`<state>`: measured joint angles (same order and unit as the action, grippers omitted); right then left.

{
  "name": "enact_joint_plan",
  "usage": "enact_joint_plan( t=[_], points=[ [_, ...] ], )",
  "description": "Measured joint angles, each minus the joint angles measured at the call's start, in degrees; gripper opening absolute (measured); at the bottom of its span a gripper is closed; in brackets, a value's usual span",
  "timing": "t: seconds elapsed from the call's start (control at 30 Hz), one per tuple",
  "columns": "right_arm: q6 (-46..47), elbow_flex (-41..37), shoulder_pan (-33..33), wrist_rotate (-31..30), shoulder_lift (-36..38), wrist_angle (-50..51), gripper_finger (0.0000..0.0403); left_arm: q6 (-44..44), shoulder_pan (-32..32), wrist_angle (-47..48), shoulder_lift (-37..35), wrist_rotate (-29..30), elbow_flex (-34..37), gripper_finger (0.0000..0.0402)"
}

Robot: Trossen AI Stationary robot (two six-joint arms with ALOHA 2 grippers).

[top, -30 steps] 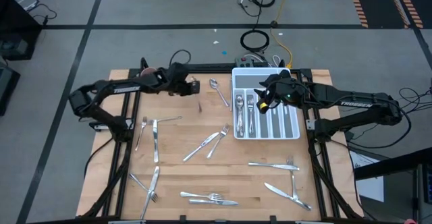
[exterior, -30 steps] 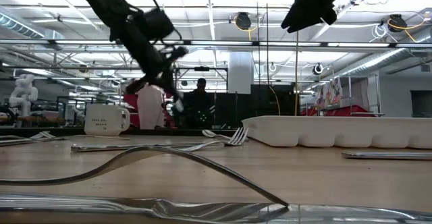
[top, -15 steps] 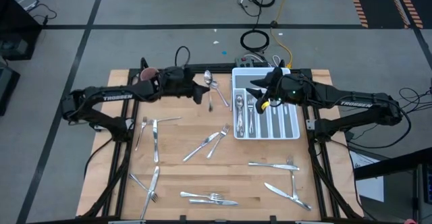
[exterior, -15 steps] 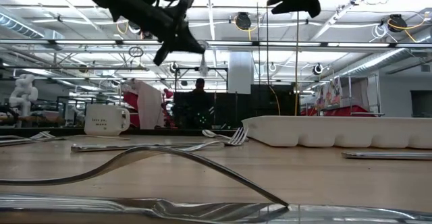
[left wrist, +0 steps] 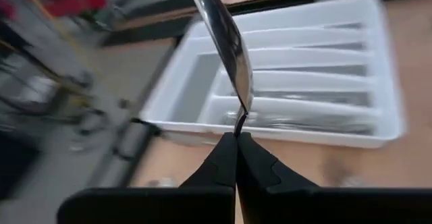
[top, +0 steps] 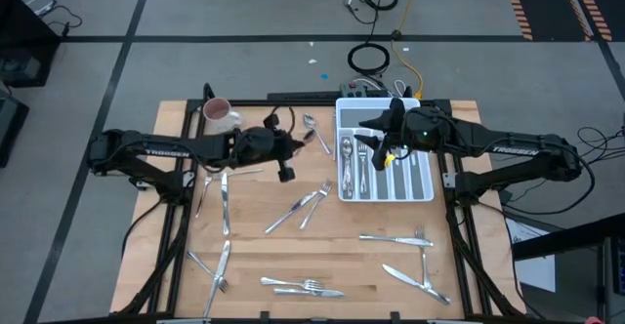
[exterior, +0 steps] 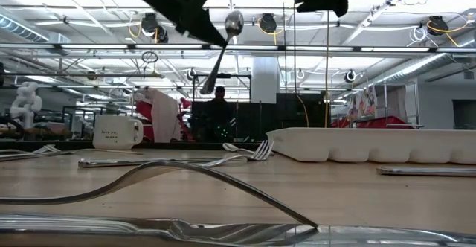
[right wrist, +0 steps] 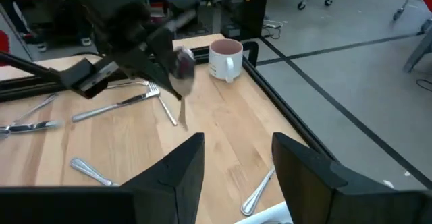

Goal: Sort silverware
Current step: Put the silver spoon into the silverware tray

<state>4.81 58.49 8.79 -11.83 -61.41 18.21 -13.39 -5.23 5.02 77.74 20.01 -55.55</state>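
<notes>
My left gripper [top: 301, 141] hovers above the table between the white mug [top: 217, 114] and the white tray [top: 430, 195], shut on a silver spoon [exterior: 223, 53]. The spoon's bowl [exterior: 234, 22] is up and its handle slants down. My right gripper [right wrist: 233, 163] hangs open over the tray's far end with nothing between its fingers. Another spoon [top: 317, 134] lies on the table just beyond the left gripper. Spoons and a fork lie in the tray's two left slots [top: 363, 163]. More silverware lies loose on the wood [top: 308, 205]. My left gripper pinches the spoon between its two shut fingertips [left wrist: 226, 158] at the thin neck [left wrist: 241, 117] just under the bowl. The fingers come from the table's left, slanting slightly down. The spoon is lifted clear of the table and tilted, with its handle [exterior: 208, 79] hanging below the fingers.
Loose pieces lie at the left [top: 225, 202], near left [top: 217, 265], near middle [top: 303, 287] and near right [top: 395, 238]. The mug [exterior: 117, 132] stands in the far left corner. The tray [exterior: 372, 144] fills the far right. A knife and a fork lie at the table's middle.
My left gripper has carried the spoon from beside the mug toward the tray, rising and rolling its wrist. The spoon, which hung below the gripper, now stands tilted with its bowl up. The mug, hidden under the arm before, now shows.
</notes>
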Motion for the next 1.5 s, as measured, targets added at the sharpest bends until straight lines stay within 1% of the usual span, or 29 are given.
enact_joint_plan(
  t=[0.1,0.17,0.23,0.3,0.37,0.43,0.53,0.63,0.7,0.77,0.87,0.97,1.1,1.2,1.3,1.37,1.43,1.5],
  points=[
    [0.0,0.9,0.0,0.1,-1.3,0.6,0.0165,-6.5,1.6,0.7,0.1,7.1,-1.2,0.0],
    [1.3,2.3,0.0,-0.2,-2.9,0.5,0.0165,-8.1,2.4,0.5,0.1,14.6,-1.9,0.0],
    [7.2,4.3,0.2,-1.8,-5.1,0.0,0.0164,-7.1,2.7,0.5,0.6,23.8,-2.7,0.0],
    [13.7,6.3,0.7,-4.8,-7.2,0.0,0.0164,-6.5,2.6,0.6,0.9,31.7,-3.2,0.0],
    [19.6,8.7,1.1,-8.6,-9.3,-0.1,0.0164,-6.5,2.5,0.6,1.2,37.7,-3.6,0.0],
    [24.1,11.4,1.3,-11.9,-11.1,-0.1,0.0164,-6.4,2.6,-0.4,1.9,41.5,-4.1,0.0],
    [28.5,17.0,1.4,-12.7,-14.5,-1.4,0.0164,-7.0,2.6,0.1,3.3,44.3,-4.0,0.0],
    [32.3,23.3,1.4,-11.9,-18.3,-1.4,0.0164,-8.0,2.6,0.9,5.3,47.8,-4.0,0.0],
    [34.9,26.5,1.4,-10.3,-20.6,-1.2,0.0164,-11.9,2.6,0.4,7.2,49.8,-4.0,0.0],
    [38.9,28.6,1.8,-7.3,-22.4,-1.3,0.0164,-16.4,2.6,0.1,9.0,52.5,-4.0,0.0],
    [46.9,29.2,3.0,0.5,-23.9,-1.6,0.0164,-22.6,2.6,-0.1,11.2,56.1,-4.0,0.0],
    [53.7,29.2,4.5,6.0,-25.0,0.5,0.0164,-26.8,2.6,-0.4,12.9,58.6,-4.0,0.0],
    [58.3,29.2,6.3,9.1,-25.9,1.2,0.0164,-29.1,2.6,-0.8,13.1,59.8,-3.9,0.0],
    [61.2,29.2,7.4,9.2,-25.7,0.9,0.0164,-31.8,2.6,-1.6,13.3,60.7,-3.9,0.0],
    [65.8,29.3,8.8,9.7,-25.8,1.5,0.0164,-35.8,2.6,-4.9,13.3,61.2,-3.9,0.0],
    [69.0,29.3,9.6,11.8,-26.3,1.9,0.0164,-38.4,2.6,-7.2,13.3,61.2,-3.9,0.0],
    [70.3,29.3,10.0,13.8,-26.5,3.4,0.0164,-41.0,2.6,-9.9,13.3,61.2,-3.9,0.0],
    [71.0,29.3,10.0,14.3,-27.3,4.2,0.0164,-43.5,2.6,-12.9,13.3,61.2,-3.9,0.0]
  ],
)
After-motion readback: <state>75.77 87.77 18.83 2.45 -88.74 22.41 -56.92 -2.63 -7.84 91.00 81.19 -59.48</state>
